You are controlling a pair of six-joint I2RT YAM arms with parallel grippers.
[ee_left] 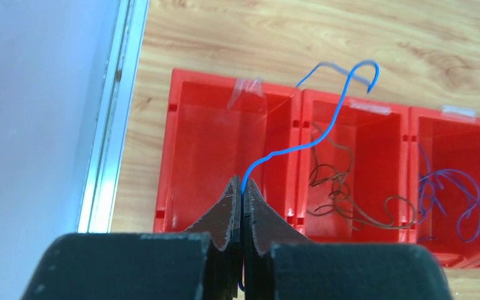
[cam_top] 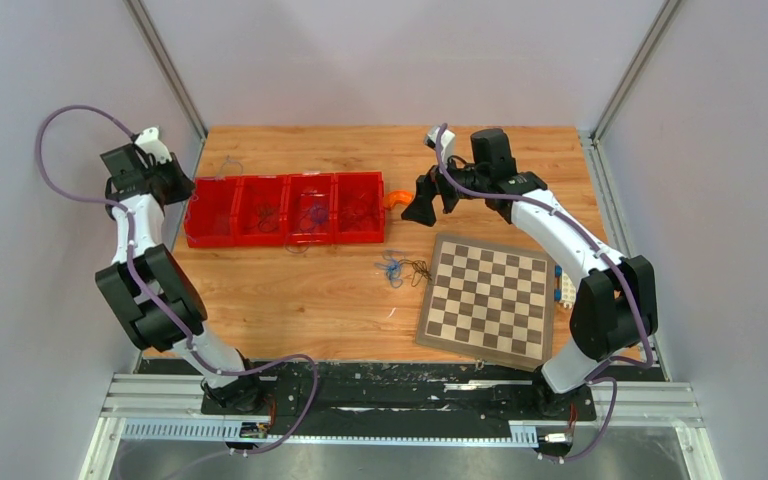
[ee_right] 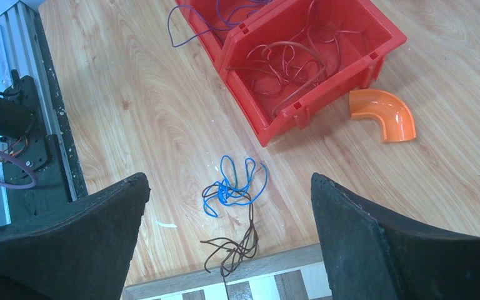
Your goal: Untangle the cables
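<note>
Pinching one blue cable [ee_left: 340, 105] in the tightly closed left gripper [ee_left: 242, 187] and holding it in the air above the leftmost red bin [ee_left: 209, 156], a bin showing no cable on its floor. Judging the sorting to be well along but not finished: brown cables [ee_left: 334, 187] lying loose in the second bin [ee_left: 375, 115], blue-violet cables [ee_left: 456, 194] in the third bin [ee_left: 456, 131] with one strand trailing over the rim, red cables [ee_right: 287, 59] in the fourth bin [ee_right: 337, 94], each bin seemingly taking one colour. Leaving one small knot [ee_right: 231, 194] on the wooden table [cam_top: 300, 300], blue loops wound around dark brown strands, just beside a corner of the chessboard [cam_top: 487, 300] and close to the fourth bin. Hanging behind that knot with the right gripper [ee_right: 228, 180], jaws spread wide and gripping nothing, the orange pipe elbow [ee_right: 384, 112] lying untouched beside the fourth bin. Reckoning what is left: dropping the held blue cable into a bin, probably the bare one, then teasing the blue loops free of the brown strands and placing each with its colour.
</note>
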